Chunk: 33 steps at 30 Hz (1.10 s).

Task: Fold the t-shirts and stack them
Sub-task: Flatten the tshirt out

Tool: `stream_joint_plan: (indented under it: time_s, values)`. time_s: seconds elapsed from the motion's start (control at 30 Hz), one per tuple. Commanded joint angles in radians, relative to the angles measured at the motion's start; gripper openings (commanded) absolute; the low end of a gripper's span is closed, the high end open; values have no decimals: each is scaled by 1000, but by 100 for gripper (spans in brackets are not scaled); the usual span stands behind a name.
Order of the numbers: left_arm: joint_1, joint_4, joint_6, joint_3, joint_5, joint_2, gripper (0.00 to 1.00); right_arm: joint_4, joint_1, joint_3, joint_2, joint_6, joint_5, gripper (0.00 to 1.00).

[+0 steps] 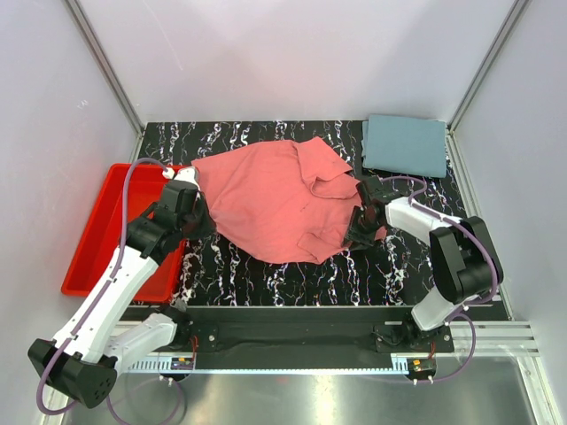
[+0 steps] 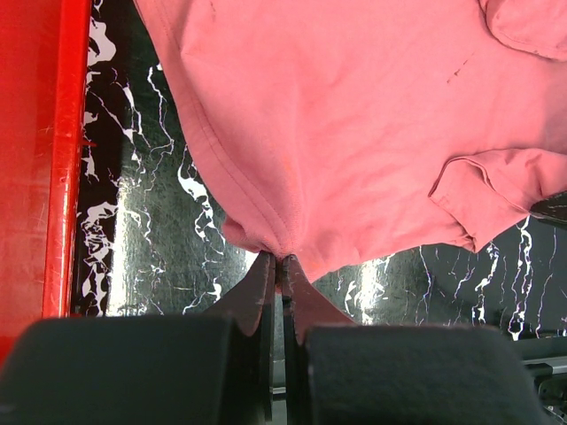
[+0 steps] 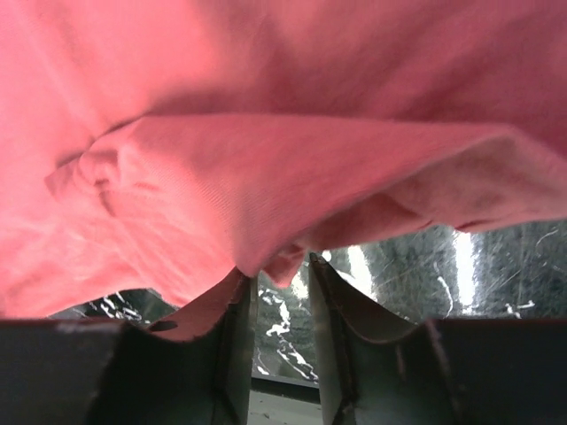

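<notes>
The salmon-pink t-shirt [image 1: 275,199] lies spread and rumpled across the middle of the black marbled table. My left gripper [image 1: 202,220] is at the shirt's left edge; in the left wrist view the left gripper [image 2: 281,258] is shut on a pinch of the pink hem [image 2: 266,239]. My right gripper [image 1: 359,235] is at the shirt's right edge. In the right wrist view the right gripper [image 3: 282,266] has its jaws closing in on a small bunched fold of the pink t-shirt [image 3: 266,195], with a gap left below the tips. The grey-blue t-shirt [image 1: 406,146] lies folded flat at the back right.
A red plastic tray [image 1: 97,239] sits on the table's left end, beside the left arm; the tray's rim [image 2: 58,177] also shows in the left wrist view. White walls and metal posts close in the back and sides.
</notes>
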Motion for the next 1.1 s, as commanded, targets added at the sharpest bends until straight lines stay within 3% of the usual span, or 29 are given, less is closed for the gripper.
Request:
stream_joint_plan:
  time_s: [0.0,0.17,0.37,0.6,0.77,0.87,1.07]
  values:
    - [-2,8,-9,13,9,-19,0,30,-22,24,24,-9,13,35]
    - [-2,11,-9,12,11,-19,0,21,-26,44,35,-23,16,24]
    - [-4,3,-3,16,6,-20,0,-43,-26,64,-5,-14,14,0]
    - [-2,6,8,19,11,-22,0,-252,-28,154,-129,-11,42,1]
    - [-2,29,-1,7,35,-16,0,-246,-28,145,-132,-37,8,15]
    - [-2,30,-5,9,46,-16,0,-209,-28,105,-114,-20,-36,0]
    - [-2,22,-3,1,40,-36,0,-140,-28,21,-88,-9,-64,1]
